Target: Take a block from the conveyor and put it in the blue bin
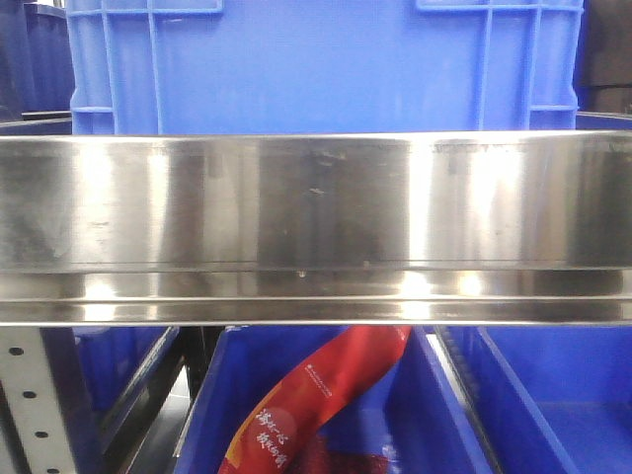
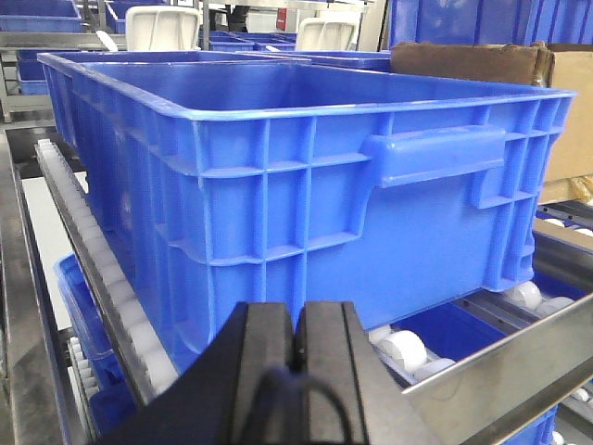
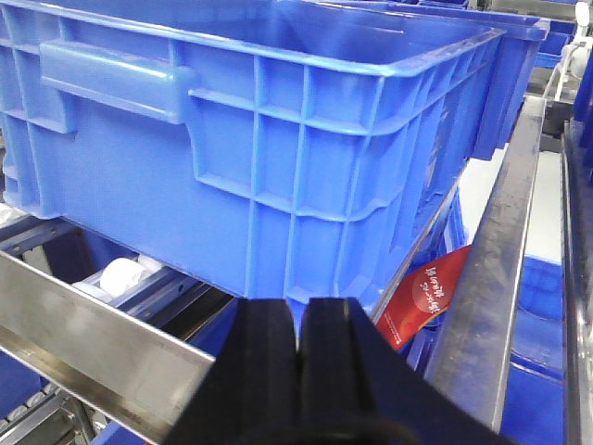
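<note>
Front view, nearest: a polished steel rail (image 1: pixel 316 227) runs full width, streaked with glare. Below it, lower blue bins (image 1: pixel 533 405); one holds a red printed packet (image 1: pixel 316 395). A perforated grey upright (image 1: pixel 35 405) stands at lower left. Above and behind the rail, the ribbed wall of the blue bin (image 1: pixel 316 64).

Left wrist view: the left claw (image 2: pixel 296 357) at bottom edge, black pads pressed together, clenched on nothing. Just beyond it, a steel rail crosses at lower right, with white rollers (image 2: pixel 408 348) behind it. The blue bin (image 2: pixel 306 176) sits on the roller track, molded handle facing the camera, interior not visible to the floor. Farther back: a brown cardboard box (image 2: pixel 473 60), white chair backs (image 2: pixel 162 26), more blue crates.

Right wrist view: the right claw (image 3: pixel 298 357) likewise clenched, pads touching, holding nothing. Beyond, steel rail, one white roller, the same bin's handled wall, the red packet at lower right.

The block appears in no view.
</note>
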Motion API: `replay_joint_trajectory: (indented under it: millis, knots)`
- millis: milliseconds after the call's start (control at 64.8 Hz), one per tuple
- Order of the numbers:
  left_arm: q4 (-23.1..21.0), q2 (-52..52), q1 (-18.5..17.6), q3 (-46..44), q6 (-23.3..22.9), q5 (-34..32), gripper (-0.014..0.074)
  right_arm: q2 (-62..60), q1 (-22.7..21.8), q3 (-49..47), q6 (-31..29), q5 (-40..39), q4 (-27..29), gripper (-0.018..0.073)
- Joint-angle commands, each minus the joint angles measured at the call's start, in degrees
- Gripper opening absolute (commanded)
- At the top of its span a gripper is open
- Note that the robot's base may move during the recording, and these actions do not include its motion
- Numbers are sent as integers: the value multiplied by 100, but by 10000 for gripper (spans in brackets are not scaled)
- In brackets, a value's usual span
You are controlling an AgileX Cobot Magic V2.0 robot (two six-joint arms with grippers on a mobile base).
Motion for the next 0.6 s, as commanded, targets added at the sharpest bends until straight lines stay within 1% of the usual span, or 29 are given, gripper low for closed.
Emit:
replay_joint_trajectory:
  millis: [0, 31, 77, 170, 293, 586]
  knots:
    - [0, -35, 6, 0, -42, -124, -111, -20, -7, 7, -40, -165, -20, -162]
    - [0, -50, 6, 0, -42, -125, -111, -20, -7, 7, -40, -165, -20, -162]
    - [0, -104, 102, 24, -42, -125, -111, -20, -7, 7, -40, -165, -20, -162]
    - [0, -316, 478, 145, -42, -125, -111, -20, -7, 7, -40, -165, -20, -162]
    - [0, -830, 1116, 491, -31, -125, -111, -20, -7, 7, -40, -165, -20, -162]
    - [0, -2438, 2552, 1690, -8, -134, -111, -20, -7, 7, -40, -165, -20, -162]
